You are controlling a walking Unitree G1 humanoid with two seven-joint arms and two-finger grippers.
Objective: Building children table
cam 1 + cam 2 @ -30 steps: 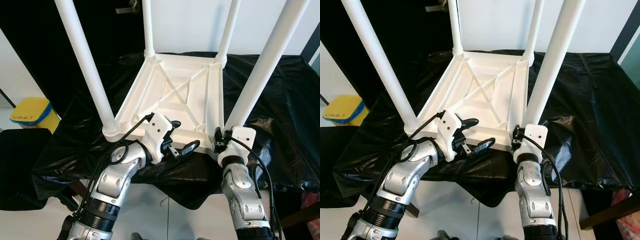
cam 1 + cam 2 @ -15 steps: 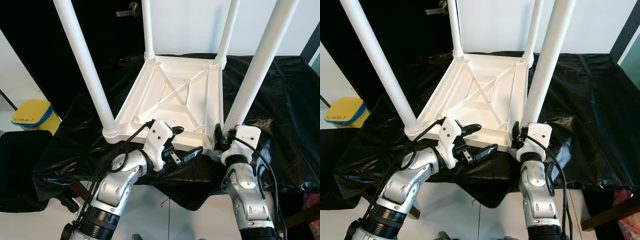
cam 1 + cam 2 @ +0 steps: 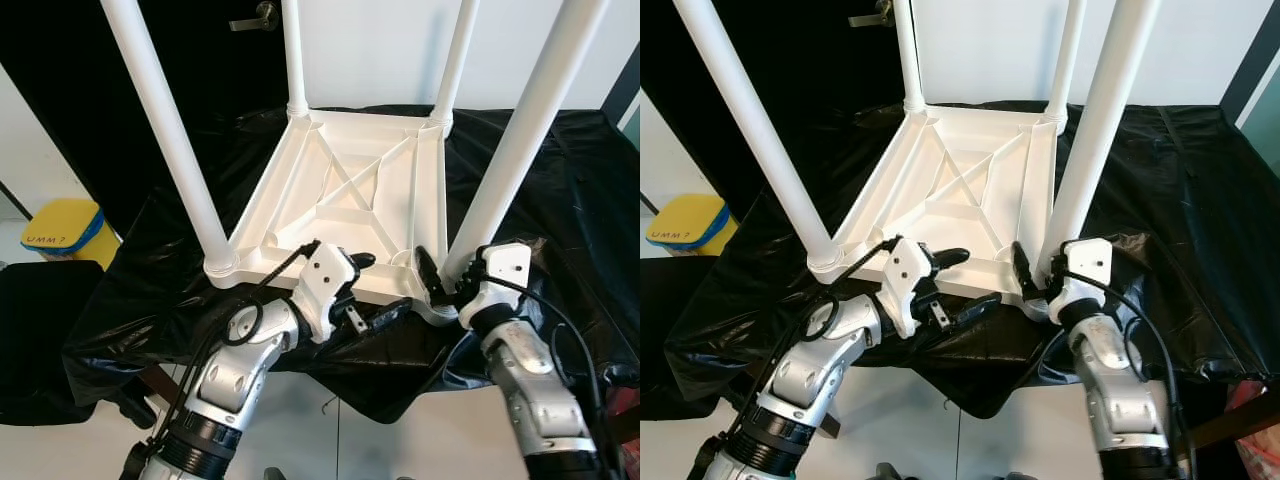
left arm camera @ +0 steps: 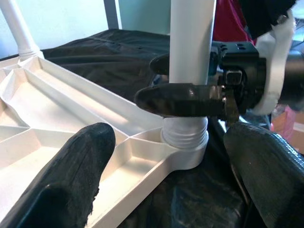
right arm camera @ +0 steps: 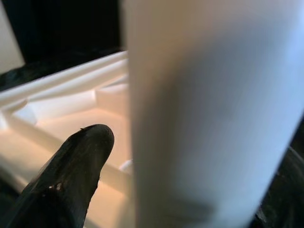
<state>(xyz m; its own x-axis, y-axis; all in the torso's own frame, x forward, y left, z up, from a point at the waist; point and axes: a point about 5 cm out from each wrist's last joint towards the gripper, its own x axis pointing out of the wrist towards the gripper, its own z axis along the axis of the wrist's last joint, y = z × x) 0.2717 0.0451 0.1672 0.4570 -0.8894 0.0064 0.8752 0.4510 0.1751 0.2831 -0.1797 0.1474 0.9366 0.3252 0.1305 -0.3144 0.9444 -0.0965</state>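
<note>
The white table (image 3: 350, 195) lies upside down on a black sheet (image 3: 560, 190), filling the centre of the frame, its ribbed underside facing up. Four white legs stand up from its corners and run out past the top edge. The near-right leg (image 3: 520, 150) rises from lower centre-right to the upper right corner; the near-left leg (image 3: 165, 140) climbs toward the upper left.

My right gripper (image 3: 440, 285) is at the foot of the near-right leg, lower right of centre. Its fingers (image 5: 71, 180) sit on either side of the leg, one toward the table's inside, the other behind the leg. In my left wrist view the near finger (image 4: 185, 99) lies across the leg just above its threaded collar. I cannot tell whether the fingers are pressing on the leg or only bracketing it.

My left gripper (image 3: 372, 290) is at the table's near edge, lower centre of the frame. Its fingers are spread apart and hold nothing: one finger (image 3: 358, 260) lies over the rim, the other (image 3: 392, 316) lies below the edge over the sheet.

At the left edge, a yellow and blue bin (image 3: 62, 232) stands on the floor.
</note>
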